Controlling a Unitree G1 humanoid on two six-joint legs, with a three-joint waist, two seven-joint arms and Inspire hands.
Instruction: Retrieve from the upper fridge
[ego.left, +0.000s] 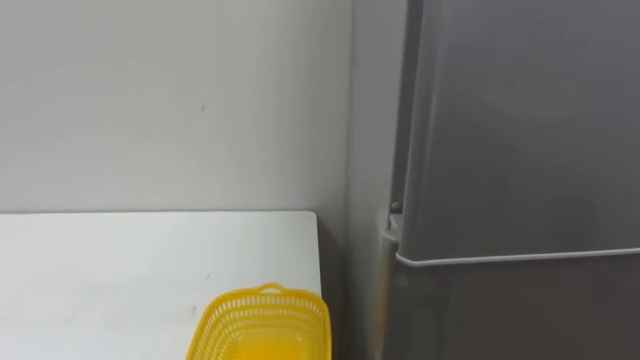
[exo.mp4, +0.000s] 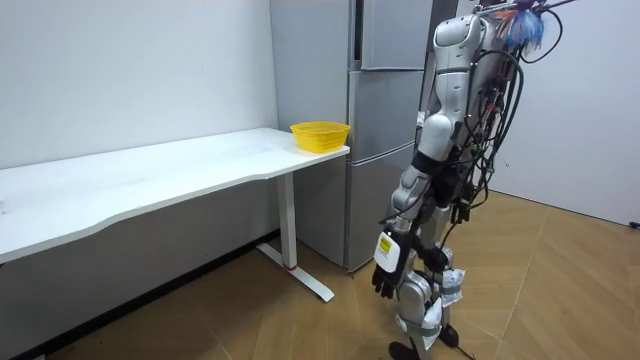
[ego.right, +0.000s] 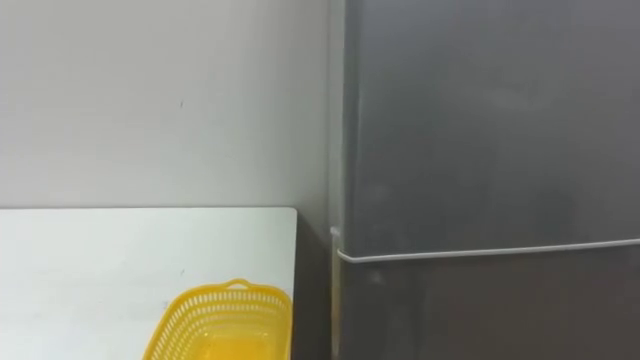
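Observation:
The grey fridge (ego.left: 520, 130) stands right in front of me with its upper door (ego.right: 480, 120) shut. A thin seam (ego.right: 480, 252) parts that door from the lower one, which is shut too. In the room view I stand upright, close to the fridge (exo.mp4: 385, 130) and facing it. My left hand (exo.mp4: 385, 272) hangs by my thigh with its fingers relaxed and nothing in it.
An empty yellow basket (ego.left: 265, 325) sits on the corner of the white table (ego.left: 120, 270) to the left of the fridge. The table (exo.mp4: 150, 175) runs along a pale wall. Bare wooden floor lies behind me.

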